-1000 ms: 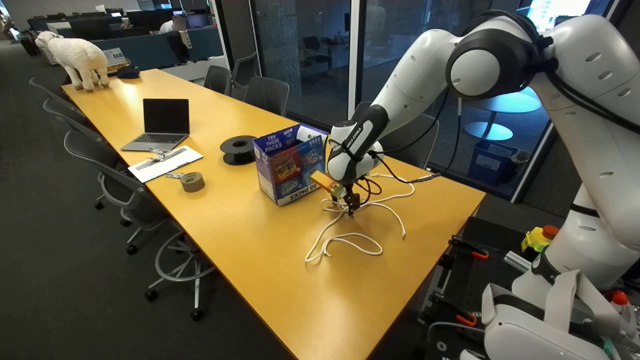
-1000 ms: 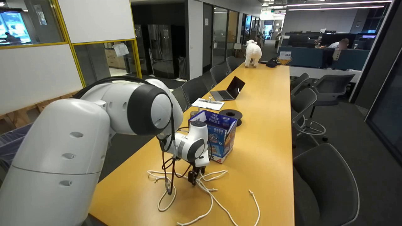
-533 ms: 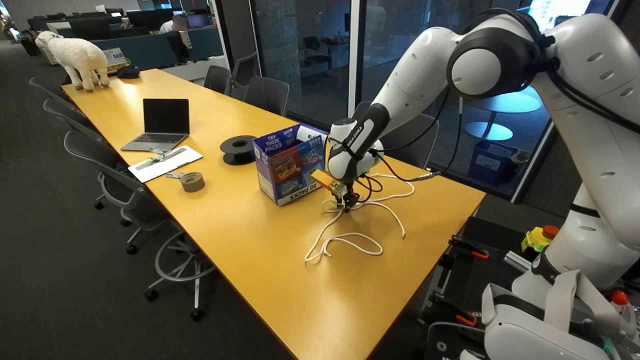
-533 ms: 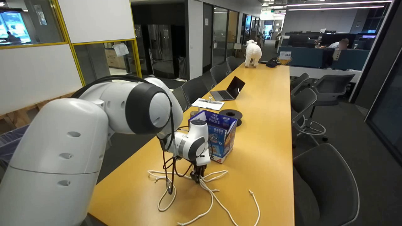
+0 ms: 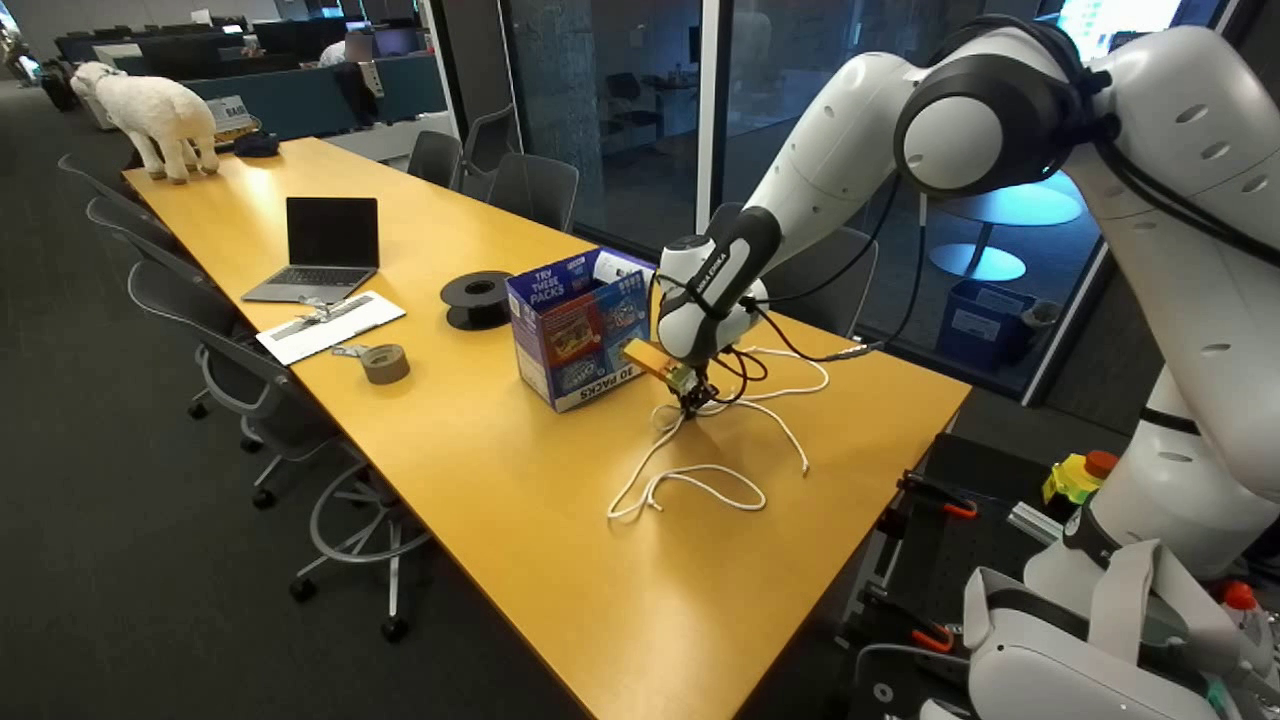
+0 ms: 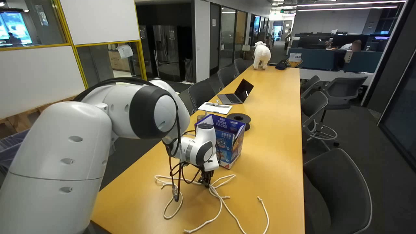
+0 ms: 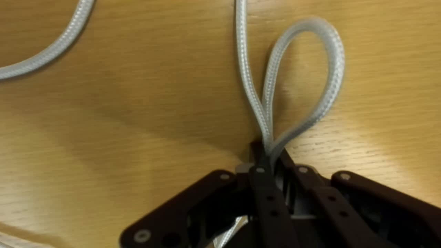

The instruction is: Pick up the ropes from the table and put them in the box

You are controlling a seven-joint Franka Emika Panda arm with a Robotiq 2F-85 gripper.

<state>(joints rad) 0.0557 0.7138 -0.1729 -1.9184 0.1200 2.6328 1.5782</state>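
Yellow-orange wooden desk (image 5: 520, 490) runs long, dark grey chairs (image 5: 536, 190) both sides, dark carpet (image 5: 110, 560), glass partition (image 5: 655, 190) alongside. Black two-fingered tool (image 7: 270, 155) is clamped on thin white braided ropes (image 7: 337, 60), low over the desk; the rest sprawls there in loops. Blue printed open-topped cardboard box (image 5: 580, 350) stands just beside. Farther along: black round spool (image 5: 478, 312), grey laptop (image 5: 333, 235), fluffy white sheep figure (image 5: 155, 115).

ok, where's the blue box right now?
In an exterior view, the blue box stands near mid-picture on the table, between the black spool to picture left and the gripper to picture right.
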